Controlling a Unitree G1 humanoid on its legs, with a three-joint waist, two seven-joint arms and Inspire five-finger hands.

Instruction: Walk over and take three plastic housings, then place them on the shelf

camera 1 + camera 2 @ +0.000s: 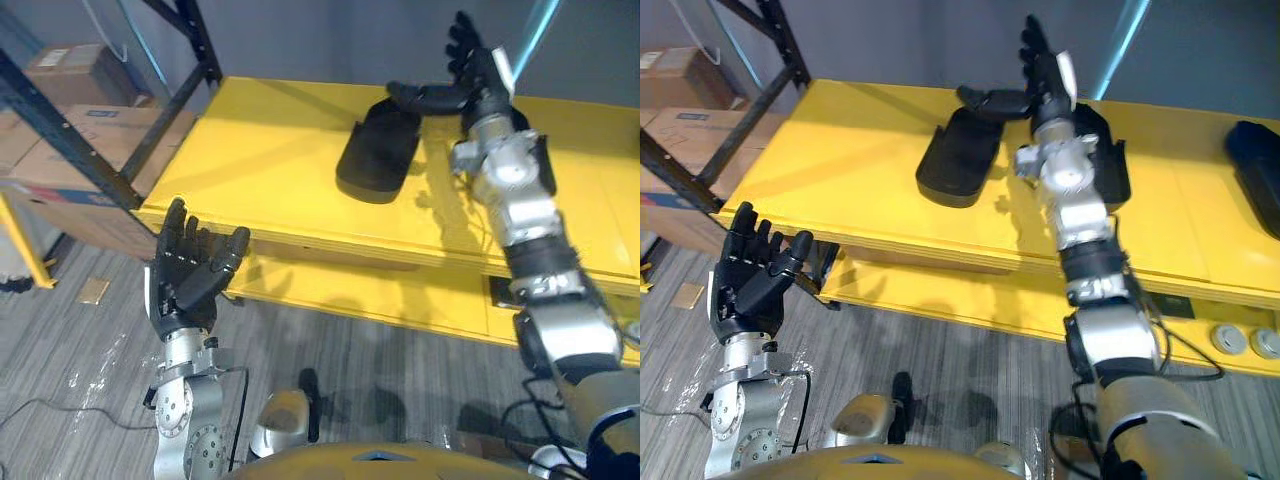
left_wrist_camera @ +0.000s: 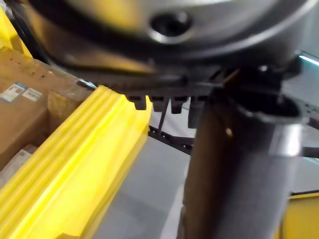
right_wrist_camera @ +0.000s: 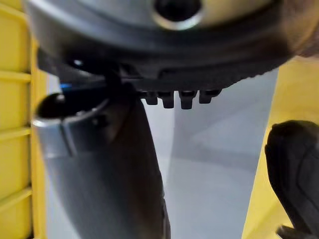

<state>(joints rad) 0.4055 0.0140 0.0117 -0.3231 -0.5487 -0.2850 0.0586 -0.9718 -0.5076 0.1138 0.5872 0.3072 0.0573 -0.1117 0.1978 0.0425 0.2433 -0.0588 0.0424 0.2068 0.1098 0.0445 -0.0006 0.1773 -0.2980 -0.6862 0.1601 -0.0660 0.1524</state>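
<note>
One black plastic housing [image 1: 378, 150] lies flat on the yellow shelf [image 1: 260, 150], near its middle. A second housing [image 1: 1112, 165] sits partly hidden behind my right forearm, and a third [image 1: 1255, 170] lies at the far right. My right hand [image 1: 472, 62] is held up over the shelf just right of the first housing, open, fingers straight and thumb stretched towards it, holding nothing. In the right wrist view a housing [image 3: 295, 174] shows beside the thumb [image 3: 109, 164]. My left hand [image 1: 190, 268] is raised in front of the shelf's near left corner, open and empty.
Cardboard boxes [image 1: 85, 75] are stacked at the left behind a dark blue rack strut [image 1: 150, 130]. A lower yellow ledge [image 1: 940, 295] runs under the shelf, with round grey knobs [image 1: 1232, 341] at its right. A tan scrap [image 1: 93, 290] lies on the grey floor.
</note>
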